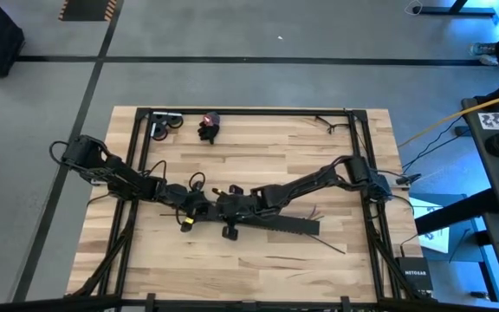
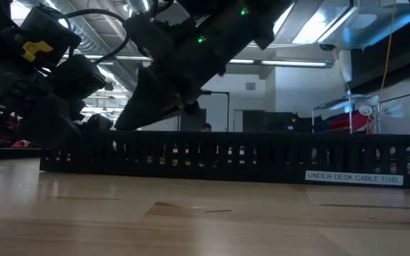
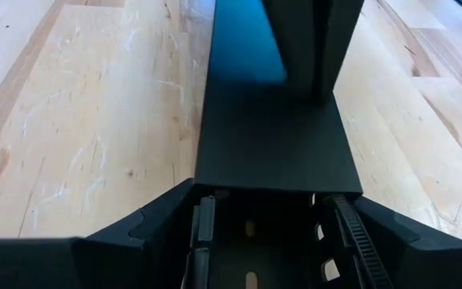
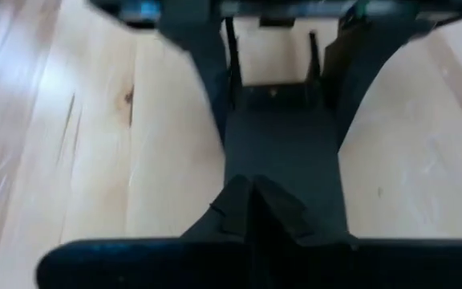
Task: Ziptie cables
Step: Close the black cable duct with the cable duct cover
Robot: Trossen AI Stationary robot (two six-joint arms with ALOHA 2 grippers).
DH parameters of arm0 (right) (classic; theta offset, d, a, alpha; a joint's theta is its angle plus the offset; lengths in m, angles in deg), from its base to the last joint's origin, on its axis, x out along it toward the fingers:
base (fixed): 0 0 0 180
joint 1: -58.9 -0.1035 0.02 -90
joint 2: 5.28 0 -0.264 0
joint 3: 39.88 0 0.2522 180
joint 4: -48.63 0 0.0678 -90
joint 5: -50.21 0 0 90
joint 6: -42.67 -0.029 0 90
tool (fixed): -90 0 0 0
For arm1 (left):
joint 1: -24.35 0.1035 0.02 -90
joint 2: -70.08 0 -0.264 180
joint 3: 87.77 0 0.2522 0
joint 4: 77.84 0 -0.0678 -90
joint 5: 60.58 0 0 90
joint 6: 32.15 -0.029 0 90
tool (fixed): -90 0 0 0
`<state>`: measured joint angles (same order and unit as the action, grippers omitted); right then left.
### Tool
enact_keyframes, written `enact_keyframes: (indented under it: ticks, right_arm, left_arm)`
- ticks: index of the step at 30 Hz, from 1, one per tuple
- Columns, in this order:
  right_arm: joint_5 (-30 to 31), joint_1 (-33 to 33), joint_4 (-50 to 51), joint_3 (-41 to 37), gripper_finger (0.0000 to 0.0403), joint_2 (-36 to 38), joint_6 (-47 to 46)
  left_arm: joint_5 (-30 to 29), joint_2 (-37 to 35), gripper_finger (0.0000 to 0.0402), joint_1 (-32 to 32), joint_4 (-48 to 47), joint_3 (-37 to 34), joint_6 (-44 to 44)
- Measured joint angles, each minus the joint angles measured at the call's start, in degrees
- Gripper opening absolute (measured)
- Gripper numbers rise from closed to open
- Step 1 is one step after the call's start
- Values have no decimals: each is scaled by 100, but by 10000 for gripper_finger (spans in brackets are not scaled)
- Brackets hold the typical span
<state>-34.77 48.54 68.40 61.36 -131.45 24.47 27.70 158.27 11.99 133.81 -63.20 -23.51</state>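
Observation:
A long black slotted bar (image 1: 271,223) lies flat on the wooden table, near its middle. My left gripper (image 3: 271,241) is open at the bar's left end, with one finger on either side of it. My right gripper (image 4: 251,210) is shut over the bar's flat top. It also shows in the left wrist view (image 3: 315,48), coming down onto the bar. A few thin reddish wires (image 1: 314,211) lie on the table by the bar's right end. A small dark bunch with red (image 1: 208,127) lies near the far edge. I cannot tell which of these is the cable bundle. My right gripper's shut fingertips (image 3: 321,95) come slanting down from the table's right side onto the bar's flat top face (image 3: 279,136), a little in from its left end. The bar lies flat on the table. My left gripper's fingers (image 3: 163,217) straddle the bar's left end; I cannot tell whether they touch it.
A metal tool (image 1: 167,124) lies at the far left. Thin dark strips lie near the far right corner (image 1: 325,122) and in front of the bar (image 1: 332,246). A black frame (image 1: 249,111) borders the table. There is bare wood in front of the bar.

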Motion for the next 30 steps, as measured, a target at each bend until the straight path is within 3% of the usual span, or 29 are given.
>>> enact_keyframes:
  ticks: [7, 11, 24, 30]
  right_arm:
    - [137, 144, -392, -17, 1, -15, 26]
    - [-64, 155, -343, -17, 13, 27, 15]
    - [276, 155, 781, -24, 174, 595, 68]
    - [68, 107, 817, -18, 211, 625, -115]
  left_arm:
    - [-15, 0, 237, 7, 42, 9, 79]
    - [-17, 0, 237, 7, 48, 11, 85]
    - [2, 0, 237, 4, 58, 15, 0]
    - [2, 0, 237, 4, 63, 15, -4]
